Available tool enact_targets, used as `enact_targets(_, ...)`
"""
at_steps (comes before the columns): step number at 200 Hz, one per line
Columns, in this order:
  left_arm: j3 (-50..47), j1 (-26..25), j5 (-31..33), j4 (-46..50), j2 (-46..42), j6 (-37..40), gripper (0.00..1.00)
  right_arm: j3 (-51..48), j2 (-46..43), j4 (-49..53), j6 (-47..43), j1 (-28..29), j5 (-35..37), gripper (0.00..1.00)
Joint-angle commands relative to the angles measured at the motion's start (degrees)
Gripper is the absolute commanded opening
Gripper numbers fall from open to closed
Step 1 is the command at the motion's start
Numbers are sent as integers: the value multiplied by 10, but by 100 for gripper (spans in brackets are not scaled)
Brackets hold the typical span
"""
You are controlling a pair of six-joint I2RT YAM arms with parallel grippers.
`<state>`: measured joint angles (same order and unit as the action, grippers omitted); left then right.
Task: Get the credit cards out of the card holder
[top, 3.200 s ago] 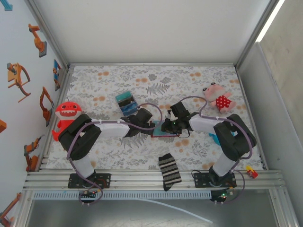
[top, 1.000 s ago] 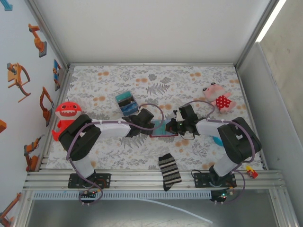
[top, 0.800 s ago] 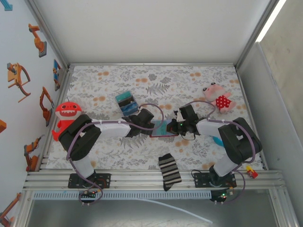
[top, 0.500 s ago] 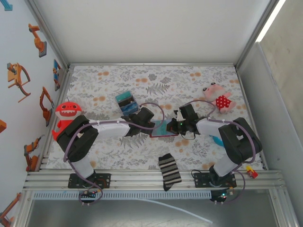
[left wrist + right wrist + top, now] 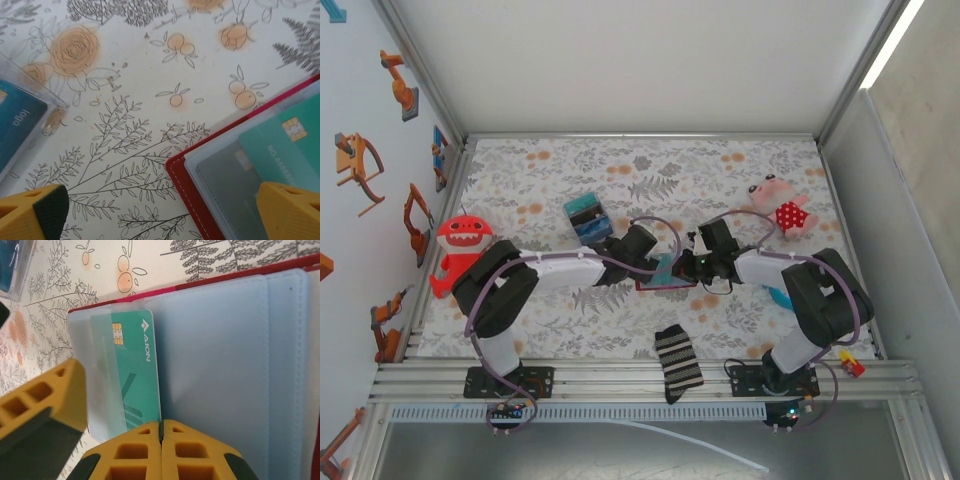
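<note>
Teal plastic credit card with gold chip [image 5: 134, 367]: partly under a clear sleeve at the outer end of the dark-red folding card holder [image 5: 210, 281], beside its blue-grey pockets. Holder open flat at mid table [image 5: 720, 170], between the two arms.

Right end effector [image 5: 161, 431]: tips pressed together, right at the card's long edge. Pinched or only nudged, cannot tell.

Left end effector [image 5: 162, 215]: spread wide, straddling the holder's red corner, gripping nothing.

Probably best: pin the cover down with the left, then slide the card along its length, low and slow. Thin card, slippery sleeve; likely to drag the whole holder otherwise. Other cards visible.

Teal-black-blue striped box [image 5: 586, 217] close behind the left wrist, tight for its elbow room. Black-and-white striped sock [image 5: 678, 362] near, toward the bases. Red shark plush [image 5: 460, 240] and pink plush in red dotted dress [image 5: 780, 210] well apart, no hindrance.
</note>
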<state>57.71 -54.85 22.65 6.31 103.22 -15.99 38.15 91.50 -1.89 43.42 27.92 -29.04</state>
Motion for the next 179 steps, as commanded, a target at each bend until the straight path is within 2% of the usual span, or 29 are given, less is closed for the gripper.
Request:
enact_targets(1,11,-5,4,20,13,17,97,4,-19,5,-8,-5,10,0)
enact_targets(55,5,-5,20,33,11,22,97,-7,-18,-25,5,-8,-3,0)
enact_targets(80,3,-5,13,33,12,18,97,-20,-15,-57,21,-13,-16,16)
enact_targets(106,-2,-6,10,34,12,12,97,-33,-9,-79,31,-17,-22,25)
enact_targets(179,-9,-6,3,33,15,-2,97,-48,8,-125,55,-17,-45,24)
